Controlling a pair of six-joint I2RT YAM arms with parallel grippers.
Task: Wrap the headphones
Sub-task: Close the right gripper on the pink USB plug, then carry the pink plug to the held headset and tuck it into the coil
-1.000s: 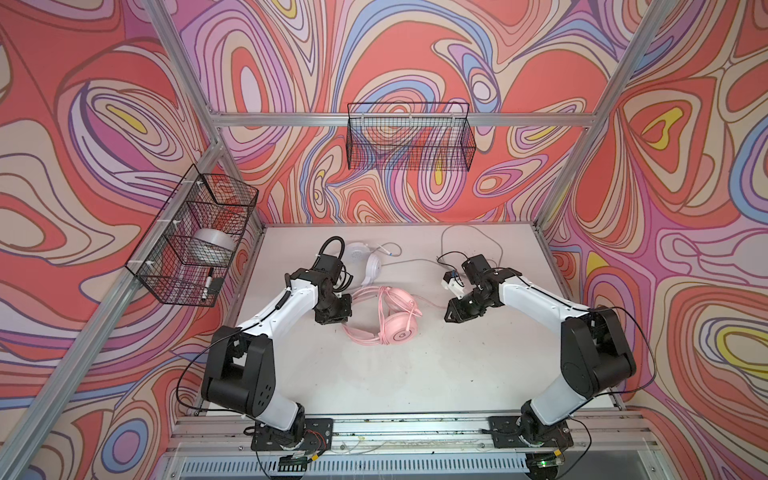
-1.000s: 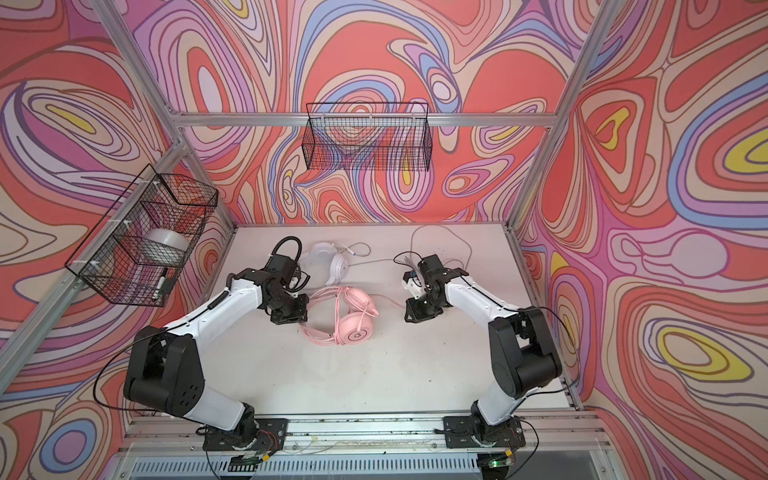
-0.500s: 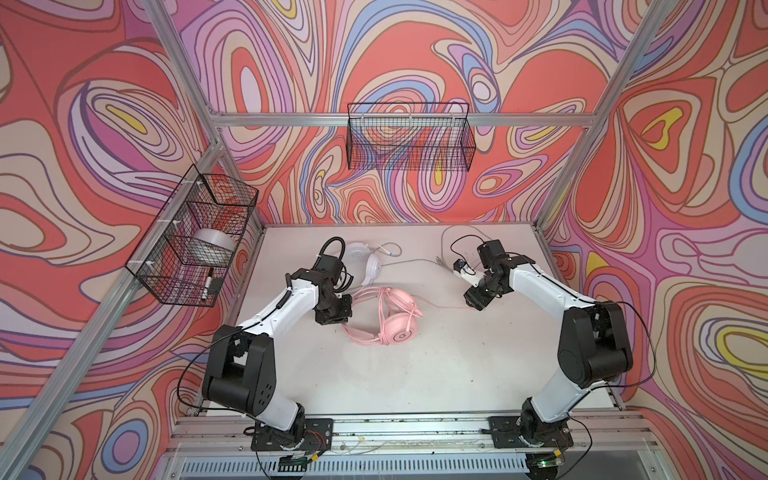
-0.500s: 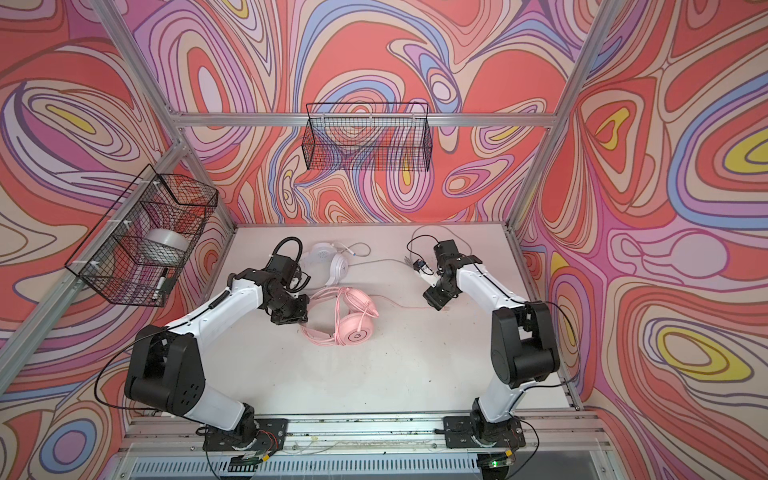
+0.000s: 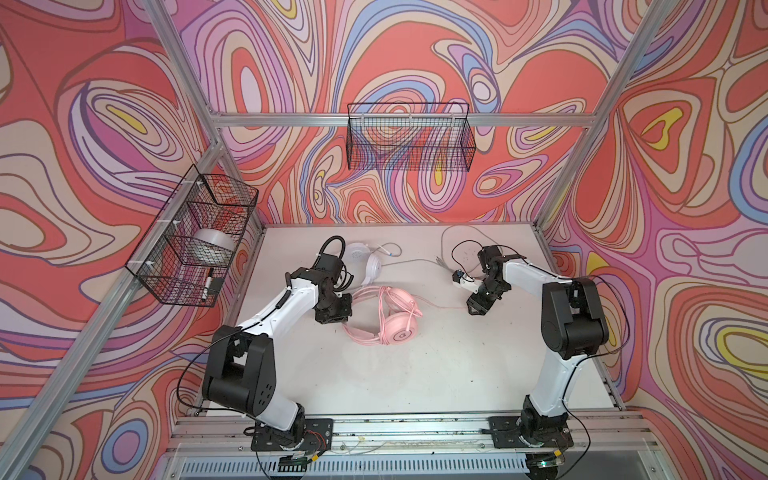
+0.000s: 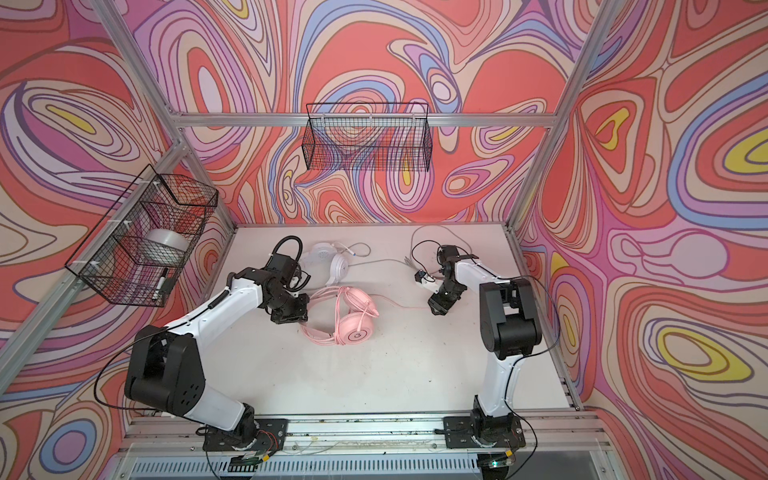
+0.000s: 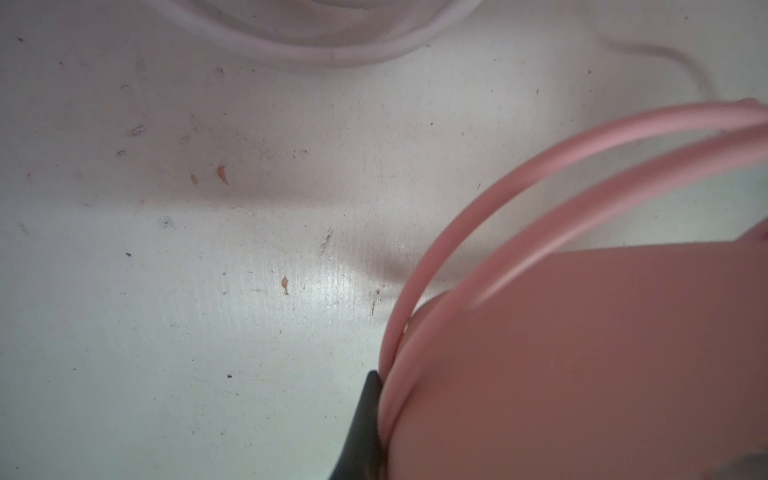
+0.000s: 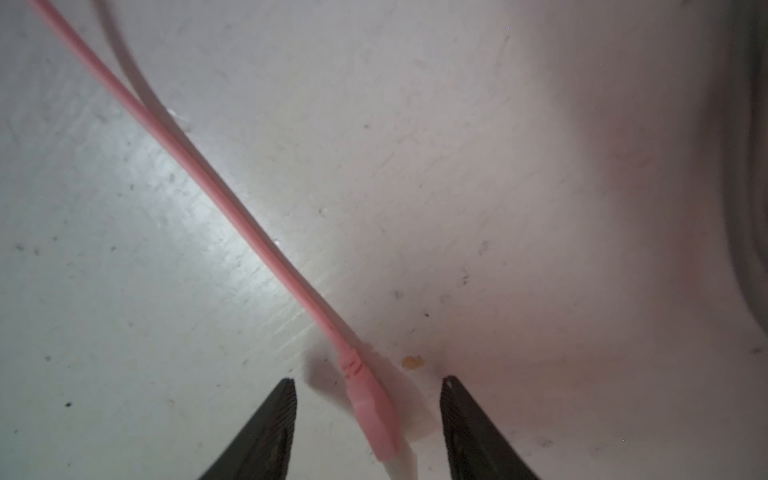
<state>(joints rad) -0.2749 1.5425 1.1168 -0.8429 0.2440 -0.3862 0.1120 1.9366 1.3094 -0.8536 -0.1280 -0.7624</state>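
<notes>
Well, the pink headphones [image 5: 395, 320] lie on their side near the middle of the white table [image 5: 415, 374], with several turns of pink cord [image 5: 441, 307] looped across the band and ear cups. The left gripper [image 5: 334, 318] sits at the left end of the pink band, its jaws pressed together on it. In the left wrist view one dark finger [image 7: 365, 411] lies tight against the pink strands (the other finger is hidden behind the blurred pink mass). The loose tail of the cord runs rightward along the table to the right gripper [image 5: 476, 307], which hangs low over the surface. In the right wrist view its fingers are spread, and the pink plug [image 8: 374, 415] lies between them, touching neither. The white headphones [image 5: 370, 266] rest farther back, just behind the left arm's wrist, apart from the pink set, and their pale grey cord [image 5: 411, 262] trails off to the right across the table
</notes>
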